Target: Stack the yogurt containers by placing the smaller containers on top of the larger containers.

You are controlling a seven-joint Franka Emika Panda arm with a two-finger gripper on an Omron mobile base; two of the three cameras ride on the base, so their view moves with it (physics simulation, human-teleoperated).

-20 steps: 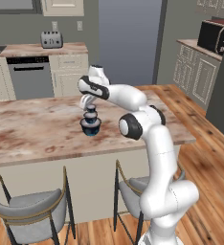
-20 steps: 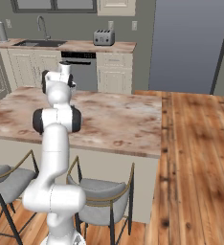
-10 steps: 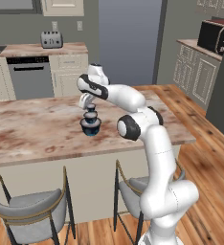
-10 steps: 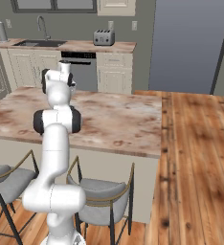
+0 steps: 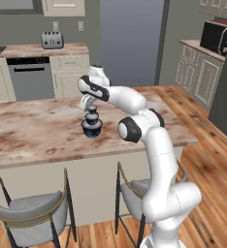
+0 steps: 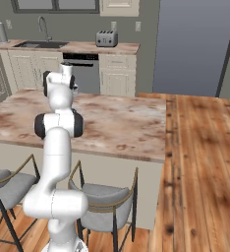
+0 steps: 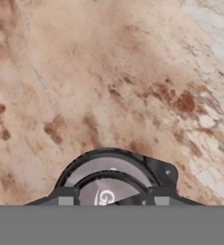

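The arm has barely moved since a second ago, and the gripper [image 5: 91, 109] still has its fingers around the top of the stack. On the marble island counter [image 5: 42, 133] three yogurt containers stand nested: one widest tub [image 5: 91, 129] at the bottom, one medium tub [image 5: 91, 121] in it, one tiny tub [image 5: 91, 115] on top at twelve o'clock. Whether the claw grasps the tiny tub or stands released, I cannot tell. Two stools [image 5: 30, 215] wait at six o'clock.

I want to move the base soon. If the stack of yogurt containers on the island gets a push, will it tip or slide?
The stack of yogurt containers narrows upward from a wide bottom tub, so it would probably slide before tipping. The small top tub looks likeliest to topple off. The marble island counter looks smooth, so sliding seems easy.
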